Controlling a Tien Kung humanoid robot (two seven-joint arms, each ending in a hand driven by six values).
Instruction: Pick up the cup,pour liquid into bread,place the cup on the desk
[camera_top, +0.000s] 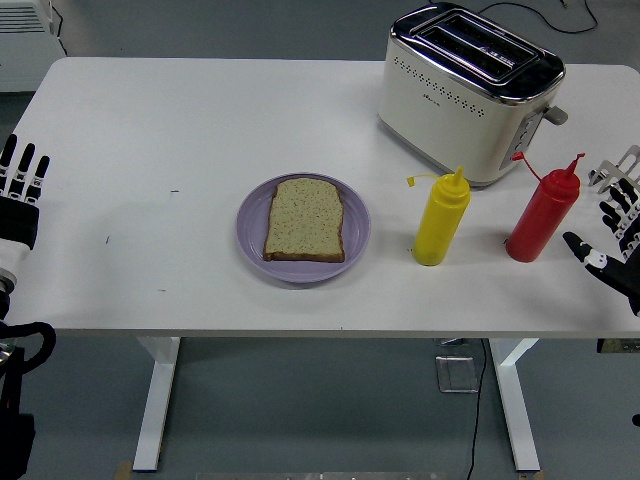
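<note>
A: Nearest the table edge, which hand is in play?

B: Right hand (612, 245), just right of the red plastic squeeze bottle (543, 218), fingers spread wide, thumb toward the bottle, touching nothing. Judged as lined up for a side grasp. Left hand (20, 190) rests well left of the bottle at the table's edge, fingers straight and relaxed, empty.

A: No cup visible?

B: None. The task's "cup" is presumably a squeeze bottle (red one likeliest, being closest to the open hand). A yellow plastic squeeze bottle (440, 222) stands upright just left of the red bottle, caps off both nozzles, ready to pour.

A: The target?

B: Slice of brown bread (305, 220) flat on a round lilac plate (250, 232), further left of the red bottle, within pouring reach.

A: Farther back?

B: Cream-and-chrome toaster (468, 92) behind the red bottle, unused.
</note>
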